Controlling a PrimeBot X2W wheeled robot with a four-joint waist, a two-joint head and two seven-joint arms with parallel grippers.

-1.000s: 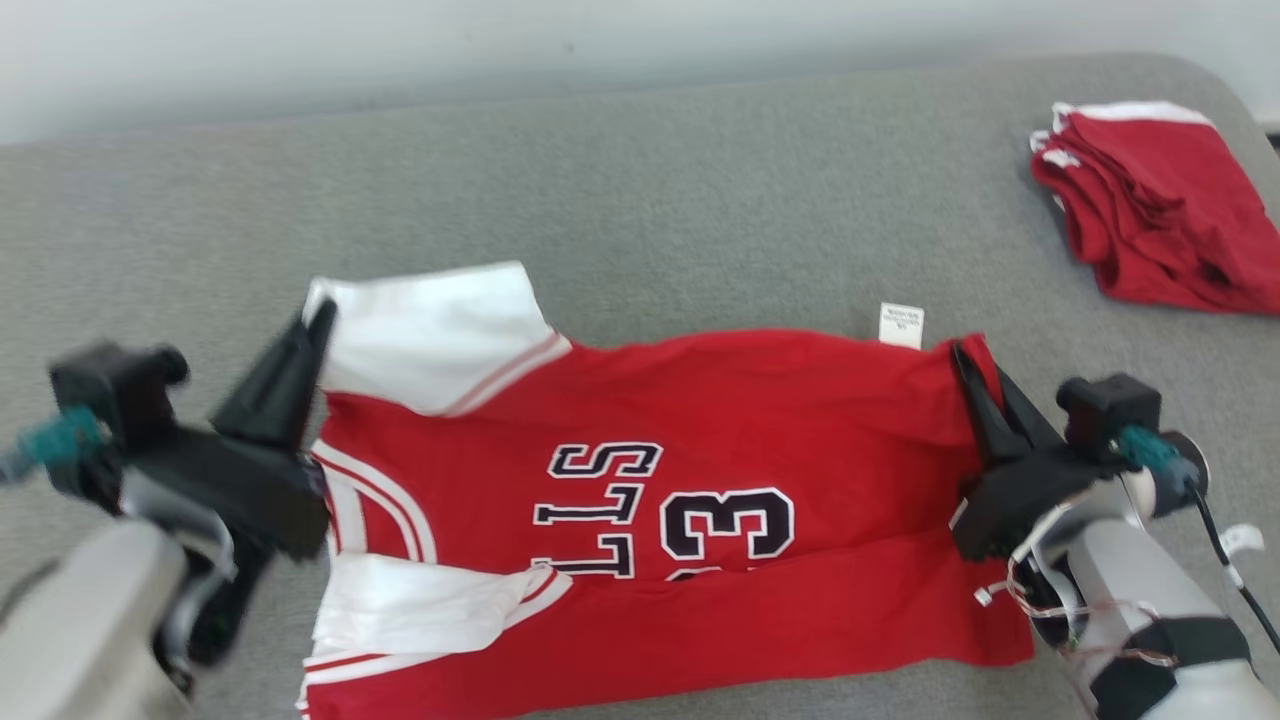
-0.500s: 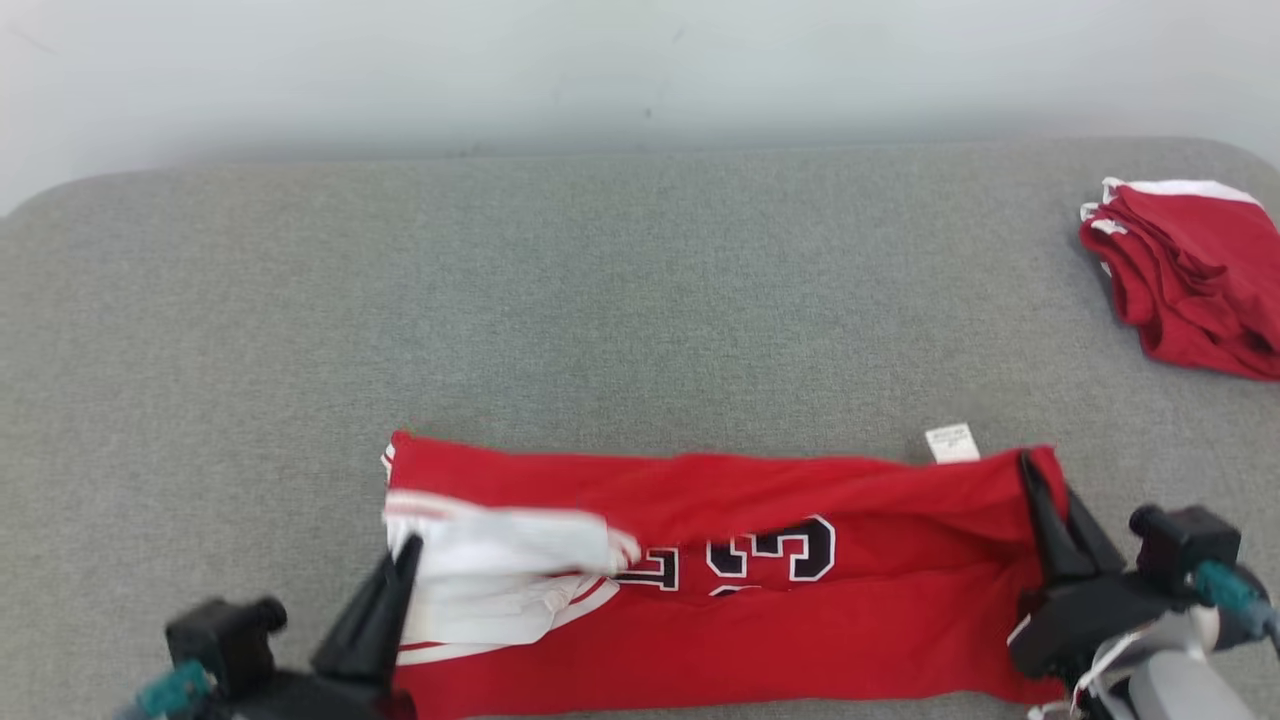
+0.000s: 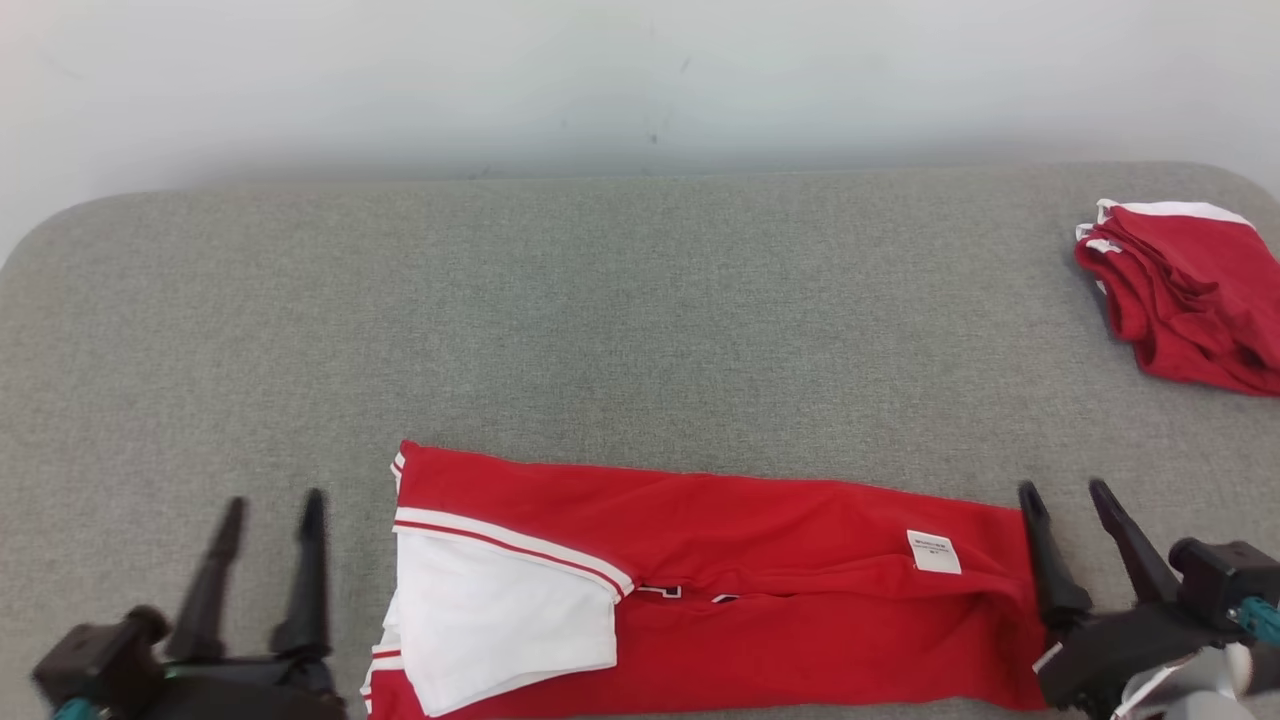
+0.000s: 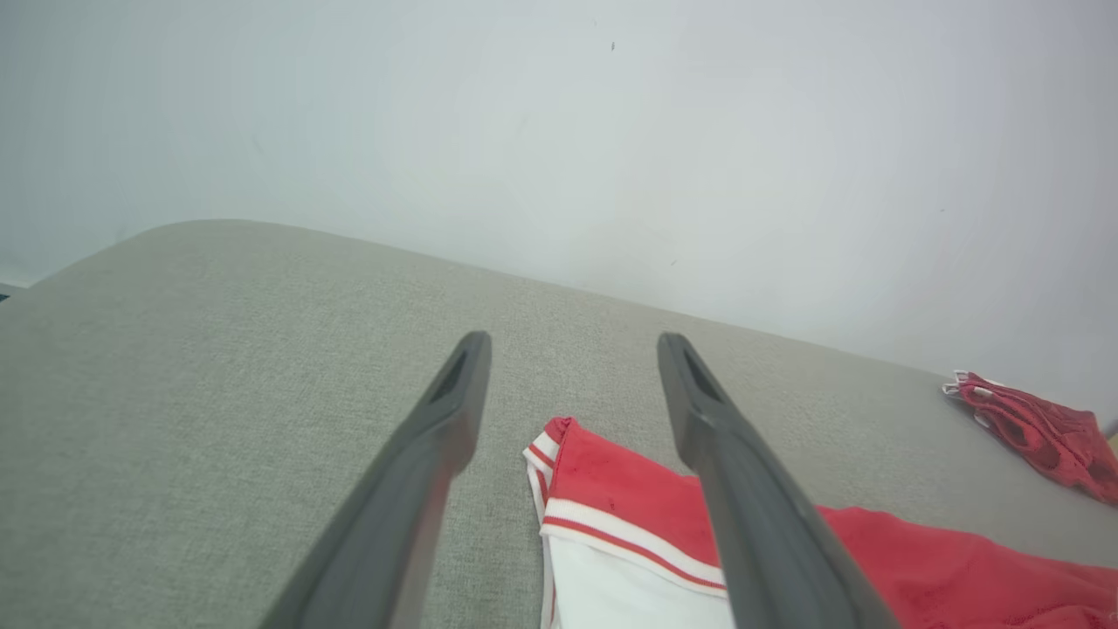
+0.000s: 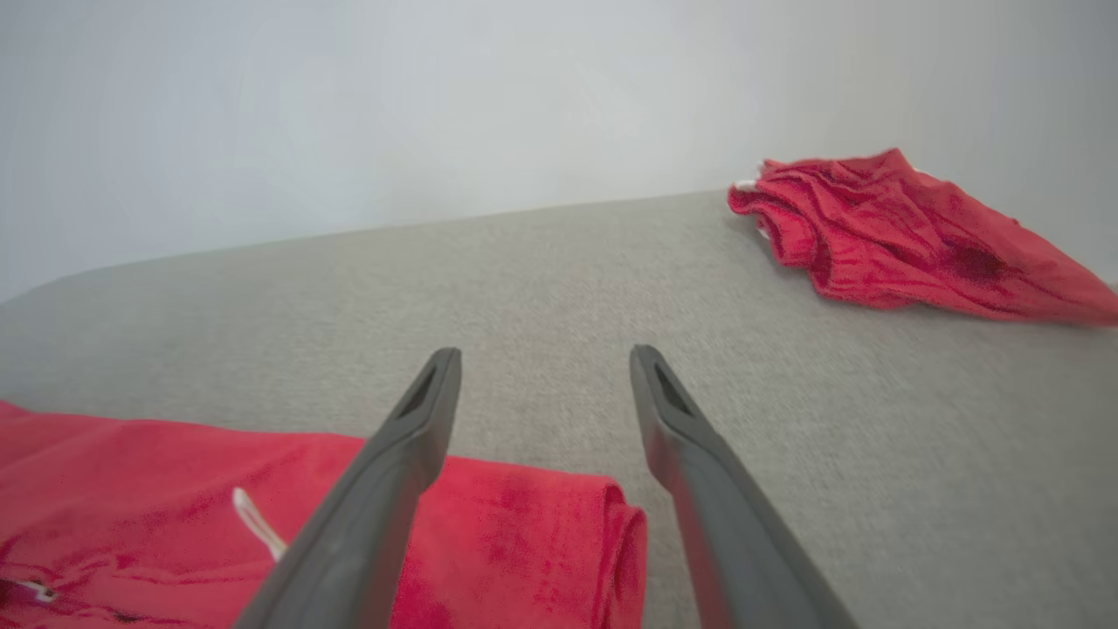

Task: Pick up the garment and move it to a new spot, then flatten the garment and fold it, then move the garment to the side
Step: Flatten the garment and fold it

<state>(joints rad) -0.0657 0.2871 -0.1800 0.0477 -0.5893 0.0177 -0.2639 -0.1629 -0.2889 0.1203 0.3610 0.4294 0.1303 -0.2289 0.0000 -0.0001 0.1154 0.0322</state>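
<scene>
Red jersey, white sleeve up: folded lengthwise, lower centre, on grey pad. L gripper lower left, R gripper lower right: both spread, empty, flanking its ends, prob. so fold lies undisturbed. Spare red pile upper right.

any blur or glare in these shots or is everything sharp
Head view: soft even light, no glare, jersey crisp, left end effector slightly smeared. Left wrist view: fingers soft, jersey corner clear. Right wrist view: table weave and red pile blurred.
</scene>
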